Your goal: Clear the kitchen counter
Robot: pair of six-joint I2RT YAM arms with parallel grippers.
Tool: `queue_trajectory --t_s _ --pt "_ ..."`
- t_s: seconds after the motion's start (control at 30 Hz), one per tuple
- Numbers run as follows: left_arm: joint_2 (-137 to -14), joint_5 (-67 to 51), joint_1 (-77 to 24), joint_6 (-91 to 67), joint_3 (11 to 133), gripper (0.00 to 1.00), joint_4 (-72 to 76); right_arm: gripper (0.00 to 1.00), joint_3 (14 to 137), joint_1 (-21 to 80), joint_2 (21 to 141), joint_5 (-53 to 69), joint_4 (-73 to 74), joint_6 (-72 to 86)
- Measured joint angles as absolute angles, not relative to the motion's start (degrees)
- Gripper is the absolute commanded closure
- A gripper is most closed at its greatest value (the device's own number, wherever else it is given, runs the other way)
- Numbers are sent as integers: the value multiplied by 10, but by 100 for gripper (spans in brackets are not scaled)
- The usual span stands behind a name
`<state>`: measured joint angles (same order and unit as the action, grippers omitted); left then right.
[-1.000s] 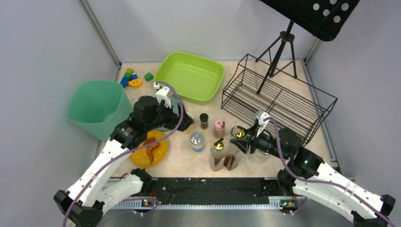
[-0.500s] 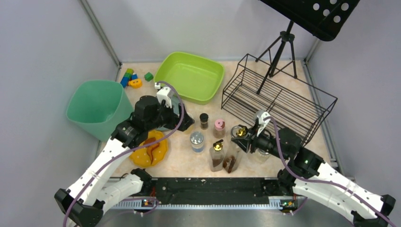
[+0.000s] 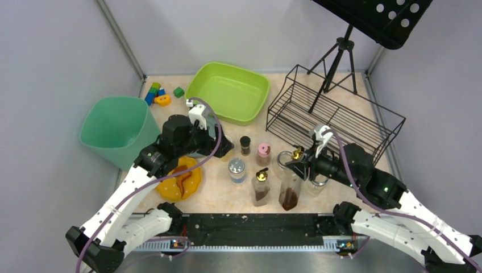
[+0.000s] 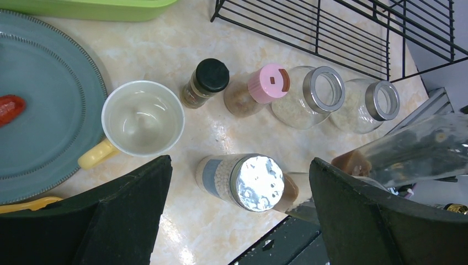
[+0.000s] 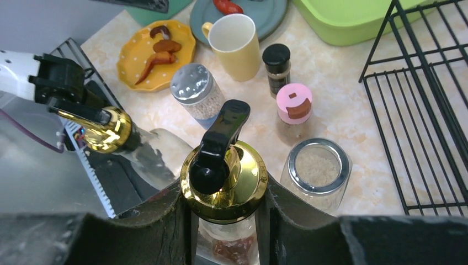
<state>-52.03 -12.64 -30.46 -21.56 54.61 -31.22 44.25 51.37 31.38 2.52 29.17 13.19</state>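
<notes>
Item: gold-capped sauce bottle (image 3: 290, 190), tilted, pinched at the cap by right claw (image 3: 299, 165). Empty left claw (image 4: 240, 176) spread wide above shaker jar (image 4: 255, 185). Beneath both claws: kitchen counter (image 3: 221, 193), cluttered. Step, likely: bottle removal. Next: carry to wire rack (image 3: 335, 116) beyond right claw, turned upright.

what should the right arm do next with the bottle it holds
Probably carry the bottle over to the rack: the right claw is shut on its neck, it hangs tilted among other jars, and the rack stands just behind.
</notes>
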Motion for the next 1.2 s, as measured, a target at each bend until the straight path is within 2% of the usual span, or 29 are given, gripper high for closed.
queue_trajectory --t_s 0.23,0.57,0.9,1.2 --pt "-520 -126 -305 -216 546 1 -312 100 594 514 387 8 376 154" --pt "-521 -133 -305 -216 546 1 -312 100 792 515 487 -143 442 146" --pt "-535 -148 -305 -224 546 1 -308 100 879 515 583 -306 376 59" --pt "-531 -156 -305 -224 541 1 -304 100 1021 423 726 -308 299 1"
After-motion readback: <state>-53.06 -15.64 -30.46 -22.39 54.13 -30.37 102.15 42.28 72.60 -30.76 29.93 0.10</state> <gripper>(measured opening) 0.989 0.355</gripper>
